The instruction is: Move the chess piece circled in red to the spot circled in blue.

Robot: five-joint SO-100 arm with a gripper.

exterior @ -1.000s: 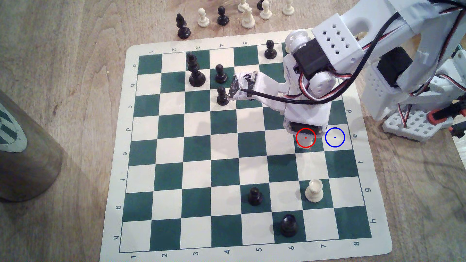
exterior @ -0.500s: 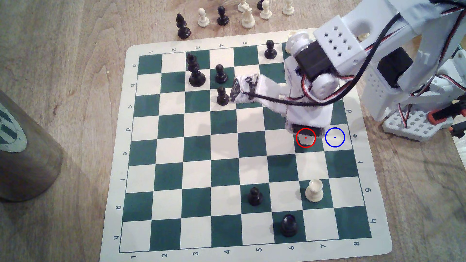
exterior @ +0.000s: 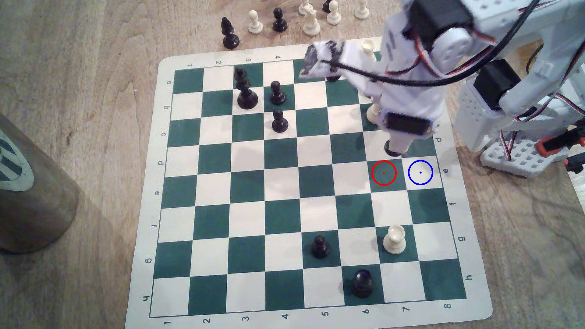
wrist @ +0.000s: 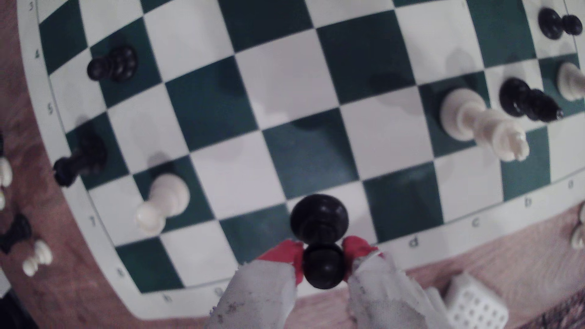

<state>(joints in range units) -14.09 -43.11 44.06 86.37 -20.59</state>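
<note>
The jaws [wrist: 323,253] are closed on the pawn [wrist: 319,221], their red tips pinching its round head from both sides while its flared base hangs free above the board [exterior: 164,221]. In the exterior view the pawn [exterior: 392,148] shows as a dark base under the white jaws [exterior: 399,146], over the squares of row d near columns 7 and 8. The green square with the red ring [exterior: 384,173] lies bare just in front of it, and the blue-ringed cream square [exterior: 420,172] sits right beside that, toward the exterior view's right.

Writing on the board's cream border is readable: numbers 1 to 8 along the near edge, 1 to 4 along the far edge, and letters a to h along the left edge, with d to h showing on the right. In the wrist view the border reads d, c, b along one edge and 4, 5, 7 along another.

A white rook [exterior: 394,239] stands on a green square in row g. Spare pieces [exterior: 311,20] stand on the worktop [exterior: 79,95] beyond the board. A brown cup [exterior: 28,189] with a partly seen round green-and-white logo, too blurred to read, stands at the exterior view's left.
</note>
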